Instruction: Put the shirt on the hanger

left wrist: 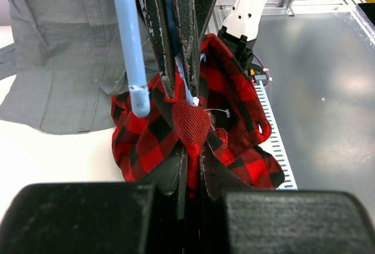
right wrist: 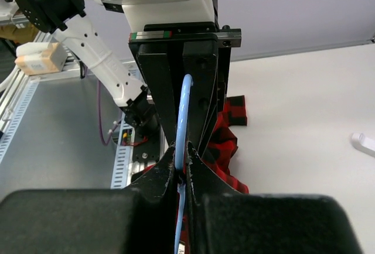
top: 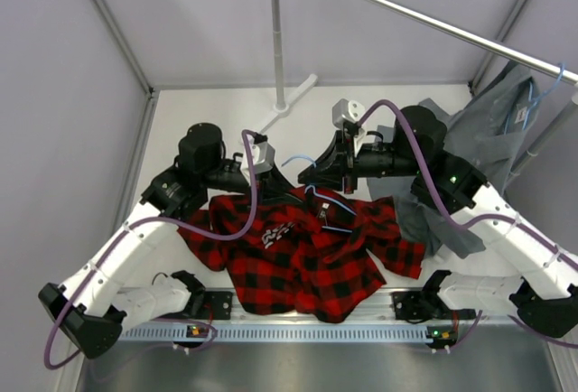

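1. Red-and-black plaid flannel shirt (top: 307, 266) lies crumpled on the white table (top: 208, 112), at the middle of the near edge between the two arms. One bunch of it is raised toward the pincers.
2. Left pincer (left wrist: 194, 148): jaws together, clamped on that bunch of shirt fabric. This is clear only in the left wrist view; from above the fingers just show reaching to the fabric.
3. Right pincer (right wrist: 182, 151): jaws together on the thin light-blue clothes hanger (right wrist: 185, 99), with the wire running up between the fingers.
4. The two pincers face each other tip to tip, very close, above the shirt's far edge.
5. The hanger is mostly hidden from above. Only short blue bits show on the shirt and by the right wrist, so the triangle can't be traced. Can't tell if any of it is inside the shirt.
6. White lettering (top: 278, 235) on the shirt's plaid fabric is too small to read.
7. Plain grey button-up garment (top: 492, 126) hangs from the metal rail (top: 406, 8) at the far right corner of the table. Its lower part is partly covered by the right arm.
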`<state>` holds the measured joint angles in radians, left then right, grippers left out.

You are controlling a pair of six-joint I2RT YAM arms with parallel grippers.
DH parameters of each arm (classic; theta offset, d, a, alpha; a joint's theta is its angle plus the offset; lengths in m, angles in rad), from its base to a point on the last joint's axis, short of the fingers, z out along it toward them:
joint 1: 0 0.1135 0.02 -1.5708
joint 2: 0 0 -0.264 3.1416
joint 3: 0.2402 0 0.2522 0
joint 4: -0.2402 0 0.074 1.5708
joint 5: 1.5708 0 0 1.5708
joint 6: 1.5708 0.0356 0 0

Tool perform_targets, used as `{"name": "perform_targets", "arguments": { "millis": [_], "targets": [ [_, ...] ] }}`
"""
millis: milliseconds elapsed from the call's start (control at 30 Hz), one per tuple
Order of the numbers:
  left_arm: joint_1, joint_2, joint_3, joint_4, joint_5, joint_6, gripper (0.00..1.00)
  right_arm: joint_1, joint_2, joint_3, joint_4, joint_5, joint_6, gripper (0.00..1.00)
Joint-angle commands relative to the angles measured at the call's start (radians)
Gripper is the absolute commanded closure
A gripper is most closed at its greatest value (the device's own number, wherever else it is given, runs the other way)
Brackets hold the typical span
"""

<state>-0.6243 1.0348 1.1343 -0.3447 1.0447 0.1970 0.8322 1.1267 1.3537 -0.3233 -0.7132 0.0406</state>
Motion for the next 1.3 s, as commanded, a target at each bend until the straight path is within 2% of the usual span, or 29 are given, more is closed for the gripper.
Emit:
{"name": "perform_targets", "arguments": {
  "millis": [0,33,167,200,233,300,333,400,533,600,633,733,767,833,900,1000,1133,1167,1267],
  "targets": [
    [0.000,-0.030,0.007,0.084,0.000,0.015,1.00,-0.007,-0.018,-0.014,0.096,-0.052,0.025,1.00],
    [0.000,-0.038,0.007,0.084,-0.020,0.009,1.00,-0.008,-0.025,-0.018,0.099,-0.045,0.024,1.00],
    [-0.002,-0.059,0.005,0.098,-0.158,-0.025,0.66,-0.018,-0.071,-0.068,0.135,0.058,0.027,1.00],
    [0.000,-0.064,0.002,0.107,-0.229,-0.054,0.26,-0.022,-0.086,-0.074,0.139,0.079,0.028,1.00],
    [0.000,-0.068,-0.001,0.118,-0.264,-0.065,0.02,-0.031,-0.093,-0.079,0.142,0.080,0.031,1.00],
    [0.000,-0.087,-0.001,0.142,-0.331,-0.097,0.02,-0.041,-0.100,-0.084,0.142,0.074,0.030,1.00],
    [0.000,-0.094,0.001,0.154,-0.430,-0.114,0.02,-0.054,-0.105,-0.085,0.141,0.073,0.030,1.00],
    [0.000,-0.133,0.008,0.185,-0.527,-0.148,0.02,-0.080,-0.116,-0.097,0.139,0.064,0.030,1.00],
    [0.000,-0.246,-0.010,0.226,-0.881,-0.197,0.02,-0.183,-0.153,-0.113,0.087,0.046,0.033,1.00],
    [0.000,-0.338,-0.050,0.227,-1.051,-0.319,0.02,-0.206,-0.191,-0.110,0.053,0.104,0.025,1.00],
    [0.000,-0.372,-0.123,0.228,-1.136,-0.350,0.02,-0.209,-0.206,-0.100,0.015,0.138,0.022,1.00],
    [0.000,-0.508,-0.284,0.219,-1.137,-0.412,0.02,-0.217,-0.251,-0.046,-0.090,0.292,0.018,1.00],
    [0.000,-0.554,-0.319,0.204,-1.199,-0.450,0.02,-0.220,-0.254,-0.027,-0.121,0.326,0.016,1.00],
    [0.000,-0.571,-0.387,0.197,-1.236,-0.461,0.02,-0.226,-0.257,0.014,-0.177,0.319,0.015,1.00],
    [0.000,-0.529,-0.436,0.199,-1.278,-0.508,0.02,-0.226,-0.257,0.034,-0.207,0.299,0.012,1.00],
    [0.000,-0.417,-0.441,0.205,-1.266,-0.527,0.02,-0.228,-0.274,0.038,-0.211,0.302,0.013,1.00],
    [0.000,-0.352,-0.496,0.335,-1.160,-0.498,0.02,-0.228,-0.283,0.044,-0.215,0.294,0.013,1.00],
    [-0.002,-0.346,-0.510,0.401,-1.157,-0.499,0.02,-0.228,-0.281,0.045,-0.221,0.293,0.012,1.00],
    [0.000,-0.294,-0.524,0.426,-1.189,-0.490,0.03,-0.228,-0.280,0.056,-0.224,0.261,0.012,1.00]
  ]
}}
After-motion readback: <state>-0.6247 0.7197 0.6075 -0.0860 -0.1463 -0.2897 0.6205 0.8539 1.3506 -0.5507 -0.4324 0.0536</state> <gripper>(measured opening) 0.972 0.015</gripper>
